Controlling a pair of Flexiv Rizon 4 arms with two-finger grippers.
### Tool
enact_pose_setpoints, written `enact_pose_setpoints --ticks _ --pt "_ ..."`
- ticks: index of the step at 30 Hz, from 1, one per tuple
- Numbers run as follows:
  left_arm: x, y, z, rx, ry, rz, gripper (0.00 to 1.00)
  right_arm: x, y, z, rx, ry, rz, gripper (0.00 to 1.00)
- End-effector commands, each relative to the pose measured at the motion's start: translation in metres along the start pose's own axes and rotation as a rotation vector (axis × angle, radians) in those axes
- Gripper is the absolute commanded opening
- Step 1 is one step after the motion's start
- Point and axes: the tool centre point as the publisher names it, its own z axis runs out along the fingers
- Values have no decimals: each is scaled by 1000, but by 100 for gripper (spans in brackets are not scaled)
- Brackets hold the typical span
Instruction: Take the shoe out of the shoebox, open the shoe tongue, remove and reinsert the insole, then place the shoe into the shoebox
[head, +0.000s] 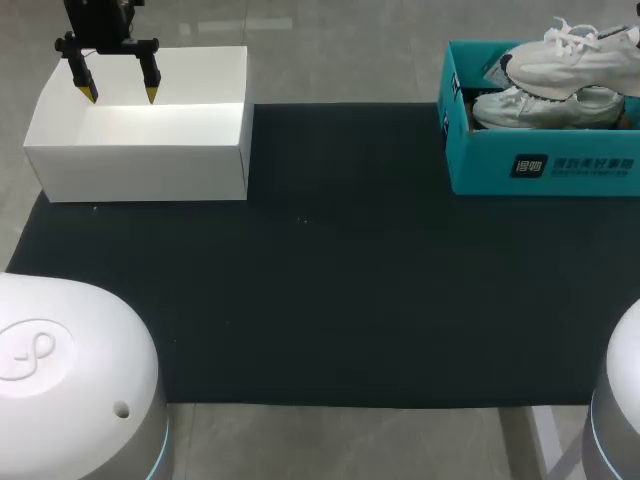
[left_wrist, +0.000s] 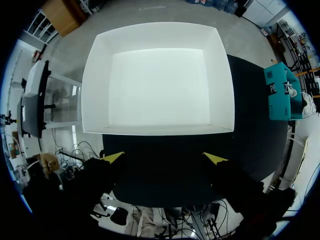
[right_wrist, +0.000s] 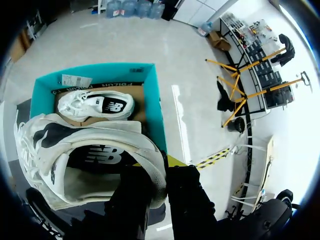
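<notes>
Right gripper (right_wrist: 159, 169) is clamped, as far as I can make out, on the heel collar of the white shoe (right_wrist: 85, 150), with one finger inside the opening and one outside. A black mat (head: 350, 280) covers the table. At its far left corner sits an open white box (head: 140, 165), and the left gripper (head: 120, 95) hangs over it with its fingers spread wide, holding nothing. At the far right corner stands the teal shoebox (head: 540, 165), with a second shoe (head: 545, 108) lying in it. The held shoe hangs just above that box. Its long axis runs across the table, heel at the right arm and toe pointing toward the left arm. I judge the lift-out nearly done. Opening the tongue calls for carrying the shoe over the bare mat, since the left gripper is well apart from it.
</notes>
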Motion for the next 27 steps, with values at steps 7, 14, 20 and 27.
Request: enact_pose_setpoints --ticks 7,14,20,27 --pt "0 0 0 0 0 0 100 -8 -9 -46 37 -6 30 0" --pt "0 0 0 0 0 0 100 19 -48 -69 28 -69 76 0" --pt "0 0 0 0 0 0 100 54 -89 -90 8 -44 123 0" --pt "0 0 0 0 0 0 100 78 -126 -110 14 -24 106 0"
